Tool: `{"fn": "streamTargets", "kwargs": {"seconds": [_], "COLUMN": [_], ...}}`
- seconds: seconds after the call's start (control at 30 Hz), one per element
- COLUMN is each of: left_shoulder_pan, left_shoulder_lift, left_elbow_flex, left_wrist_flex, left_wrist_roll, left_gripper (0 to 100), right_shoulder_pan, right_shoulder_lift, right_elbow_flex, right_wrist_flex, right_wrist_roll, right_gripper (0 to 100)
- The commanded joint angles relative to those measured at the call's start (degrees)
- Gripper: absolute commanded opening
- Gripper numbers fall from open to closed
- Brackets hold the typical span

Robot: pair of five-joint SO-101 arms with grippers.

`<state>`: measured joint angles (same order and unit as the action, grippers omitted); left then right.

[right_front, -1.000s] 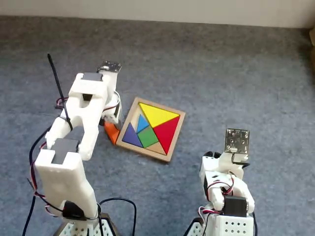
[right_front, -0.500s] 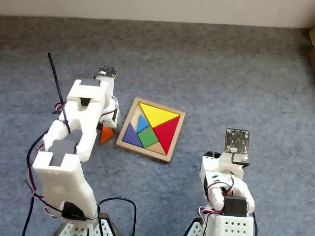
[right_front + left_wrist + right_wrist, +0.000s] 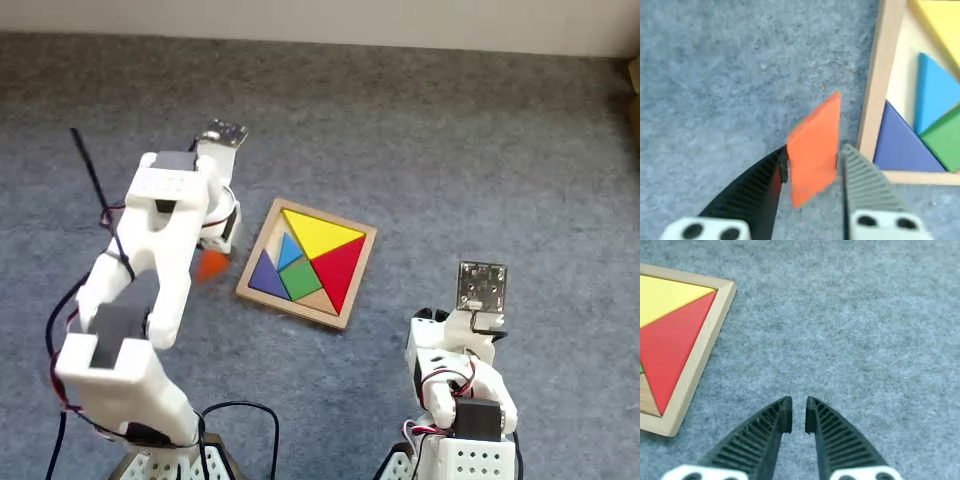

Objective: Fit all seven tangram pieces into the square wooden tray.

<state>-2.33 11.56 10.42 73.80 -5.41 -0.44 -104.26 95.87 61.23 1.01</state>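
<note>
The orange tangram piece is clamped on edge in the left gripper, just outside the wooden tray; the tray's bare gap is seen just past that near rim, on this arm's side.

Soft, even light; faint, diffuse shadows.

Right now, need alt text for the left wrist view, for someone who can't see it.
The left gripper grips a flat orange tangram piece over grey carpet, just outside the frame of the square wooden tray. In the tray lie a dark blue triangle, a light blue piece, a green piece and a yellow piece, each partly visible.
</note>
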Motion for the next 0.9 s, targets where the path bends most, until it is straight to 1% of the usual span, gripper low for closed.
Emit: {"fn": "streamTargets", "kwargs": {"seconds": [0.0,0.13,0.27,0.37,0.5,0.6,0.7,0.8,0.87], "left_shoulder_pan": [-1.8,-5.23,-5.85,-5.14,-1.36,-0.22,-0.22,-0.31,-0.57], "left_shoulder_lift": [-6.29,-4.79,-0.4,4.26,9.71,11.82,12.7,11.82,9.63], "left_elbow_flex": [-2.59,-2.68,-2.42,-2.77,-2.86,-5.58,-6.99,-7.25,-8.48], "left_wrist_flex": [1.76,1.76,-0.79,-2.02,-2.73,-2.29,-2.29,-1.58,1.14], "left_wrist_roll": [-0.79,-1.14,-1.14,-1.14,-1.14,-1.14,-1.14,-1.05,-0.88], "left_gripper": [28,28,28,28,28,23,19,20,23], "right_shoulder_pan": [0.66,0.66,0.66,0.66,0.66,0.66,0.66,0.66,0.66], "right_shoulder_lift": [-0.66,-0.66,-0.66,-0.66,-0.66,-0.66,-0.66,-0.66,-0.66], "right_elbow_flex": [5.23,5.23,5.23,5.23,5.23,5.23,5.23,5.23,5.23], "right_wrist_flex": [-1.01,-1.01,-1.01,-1.01,-0.92,-0.92,-0.92,-0.92,-0.92], "right_wrist_roll": [0.7,0.7,0.7,0.7,0.7,0.7,0.7,0.7,0.7], "right_gripper": [6.6,6.6,6.6,6.6,6.6,6.6,6.6,6.6,6.6]}}
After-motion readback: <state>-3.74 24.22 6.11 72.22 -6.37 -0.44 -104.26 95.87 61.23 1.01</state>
